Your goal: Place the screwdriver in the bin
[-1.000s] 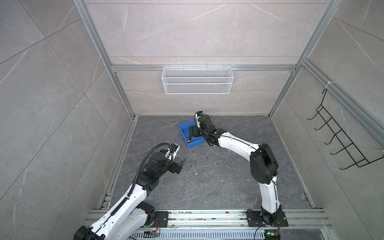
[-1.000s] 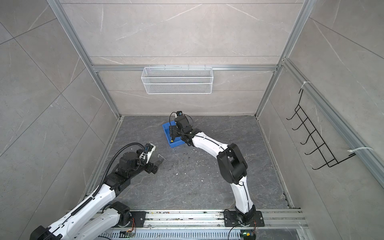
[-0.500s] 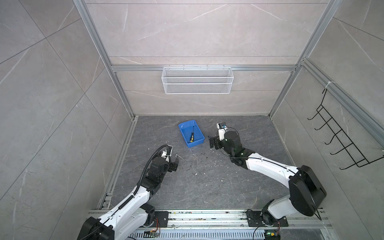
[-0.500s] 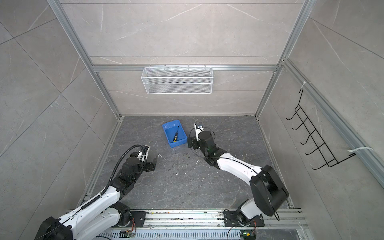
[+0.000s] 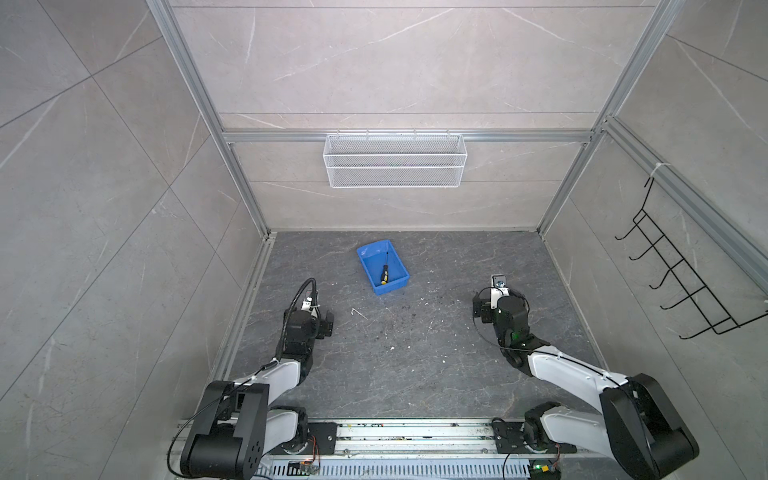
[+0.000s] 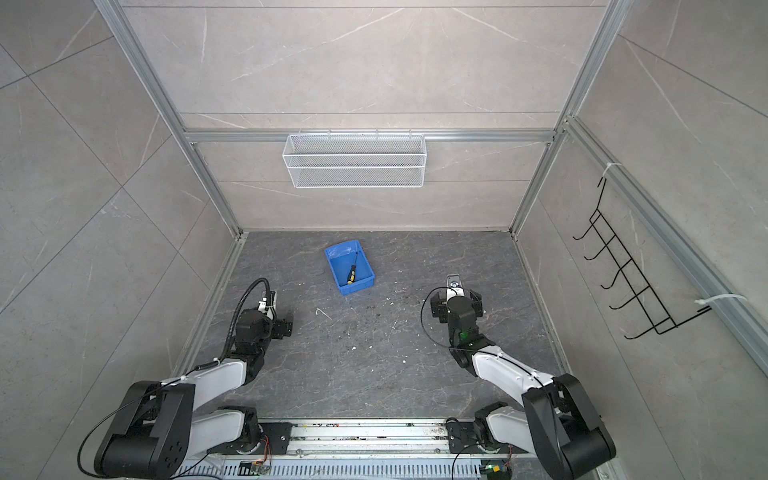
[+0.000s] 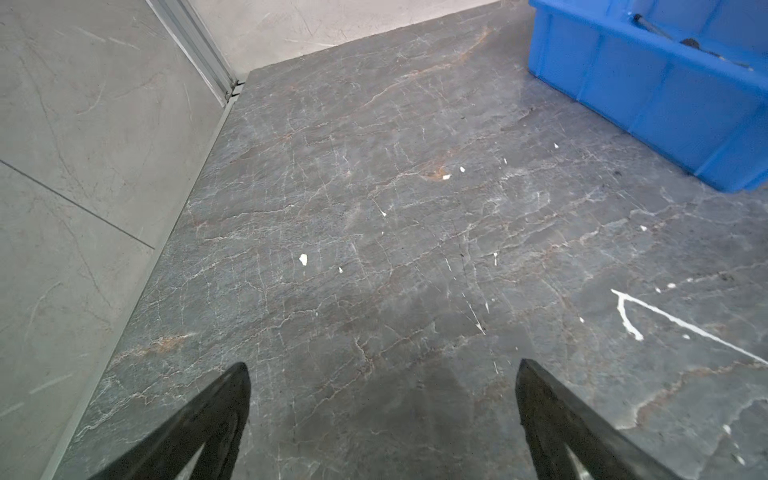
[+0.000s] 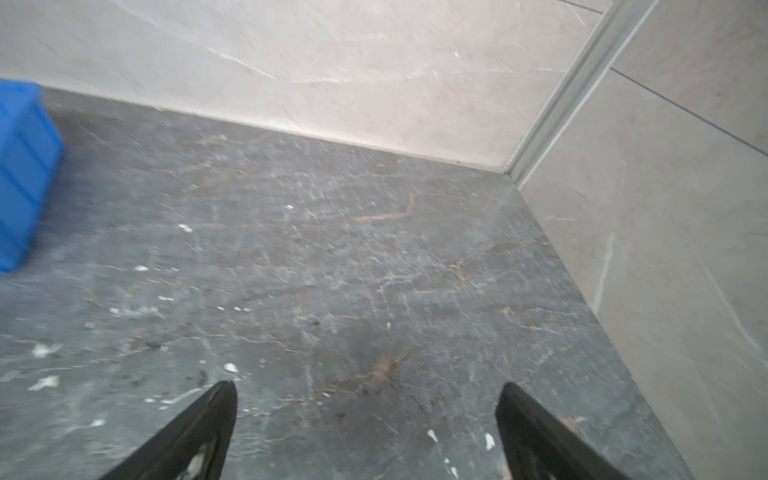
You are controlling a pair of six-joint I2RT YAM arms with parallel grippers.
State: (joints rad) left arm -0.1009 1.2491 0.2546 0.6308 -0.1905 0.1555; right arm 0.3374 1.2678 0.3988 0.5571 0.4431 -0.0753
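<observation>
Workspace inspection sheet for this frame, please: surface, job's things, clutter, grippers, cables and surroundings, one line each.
Surface: dark grey veined tabletop, scuffed.
Job's things: screwdriver lies inside the blue bin, handle towards the robot; the bin stands near the back wall.
Clutter: white flecks and a white scratch, plus dark specks in front of the bin; no loose objects seen.
Grippers: left gripper open and empty; right gripper open and empty; both are clear of the bin.
Cables: black hose arches over the left arm; thin black cable loops beside the right wrist.
Surroundings: white wire basket on the back wall; black hook rack on the right wall.
</observation>
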